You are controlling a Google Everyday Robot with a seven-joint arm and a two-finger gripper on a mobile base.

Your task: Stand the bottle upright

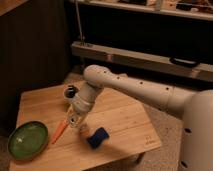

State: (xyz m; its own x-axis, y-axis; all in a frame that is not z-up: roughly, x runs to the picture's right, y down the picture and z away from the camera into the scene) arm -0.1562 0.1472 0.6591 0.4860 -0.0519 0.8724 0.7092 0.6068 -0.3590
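Note:
The small whitish bottle (73,120) is on the wooden table (125,117), just right of the orange carrot (60,131). My gripper (77,121) reaches down from the white arm and hangs above the bottle, covering most of it. I cannot tell whether the bottle is upright or tilted, but it is not being held.
A green bowl (27,140) sits at the table's front left corner. A blue sponge (97,137) lies just right of the gripper, near the front edge. A dark round object (71,91) stands behind the arm. Dark shelving and a rail run behind the table.

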